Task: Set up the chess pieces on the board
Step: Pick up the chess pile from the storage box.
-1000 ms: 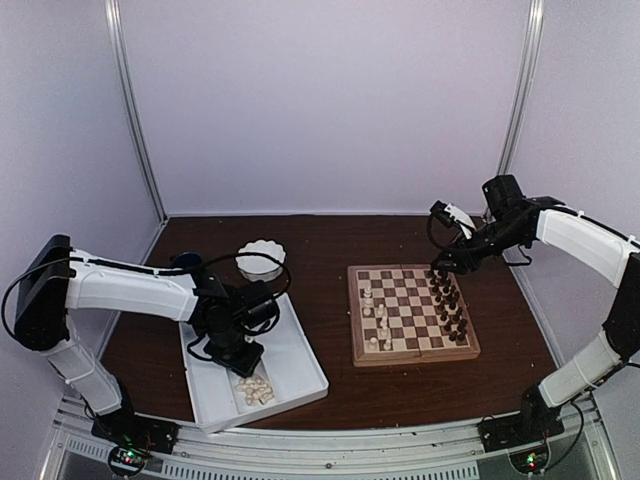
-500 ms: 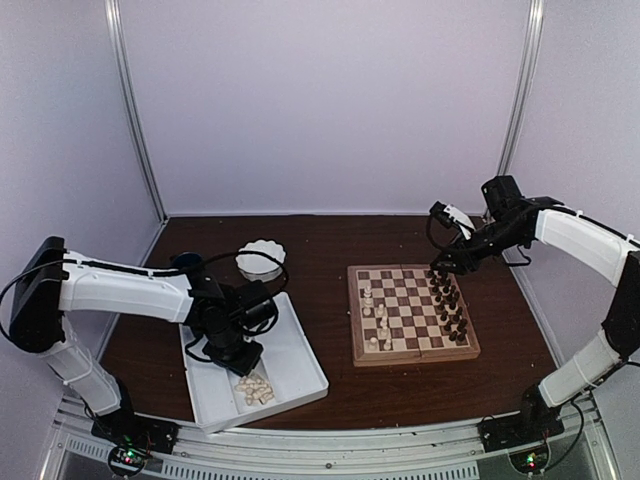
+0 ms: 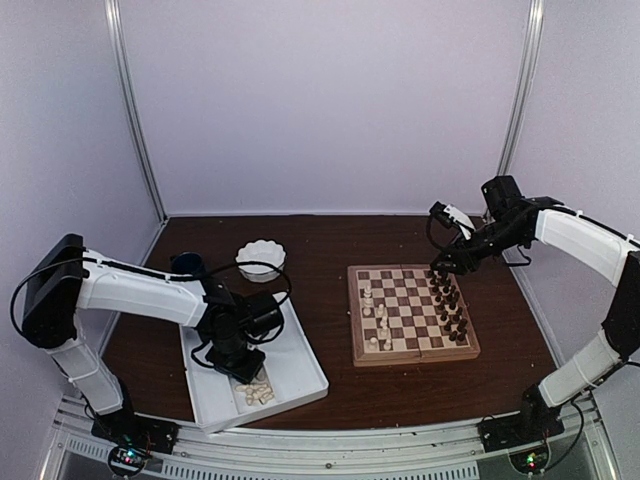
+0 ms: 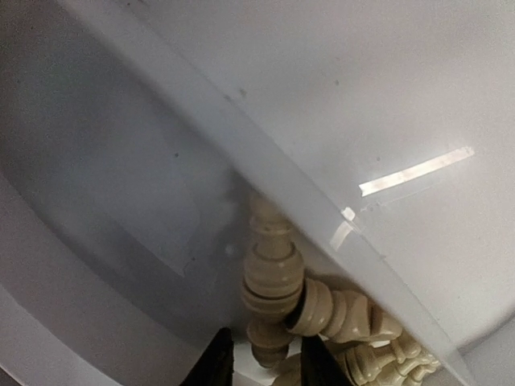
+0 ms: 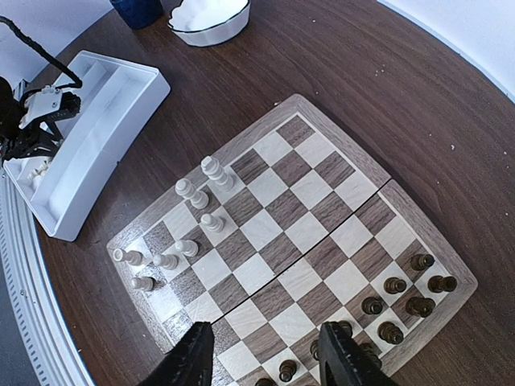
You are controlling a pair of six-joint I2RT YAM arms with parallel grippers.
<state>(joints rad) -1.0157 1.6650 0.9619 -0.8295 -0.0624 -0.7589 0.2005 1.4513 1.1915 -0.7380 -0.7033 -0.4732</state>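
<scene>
The dark wooden table (image 3: 330, 235) carries everything. On its left lies a white divided tray (image 3: 298, 352), angled, near the front edge. To the right of it, well apart, sits the board (image 3: 410, 298), a checked wooden square with a pale rim, roughly at the table's middle right.

The left arm reaches low into the tray. The left gripper (image 3: 236, 366) points down into the near compartment, right beside the tray's divider wall. The right arm bends in from the far right, and the right gripper (image 3: 441, 266) hangs above the board's far right corner. Its jaws stand well apart with nothing between them, squares and dark chessmen showing below in the wrist view.

Behind the tray stand a white scalloped bowl (image 3: 260, 259) and a dark blue cup (image 3: 186, 264).

A heap of cream pieces (image 3: 256, 390) lies in the tray's near compartment. A few cream chessmen (image 3: 376, 316) stand on the board's left side, and dark chessmen (image 3: 450, 304) fill two files along its right side.

In the left wrist view the fingertips (image 4: 216, 363) sit close on either side of one cream piece from the heap. It seems to be between them, but I cannot tell whether they actually pinch it.
</scene>
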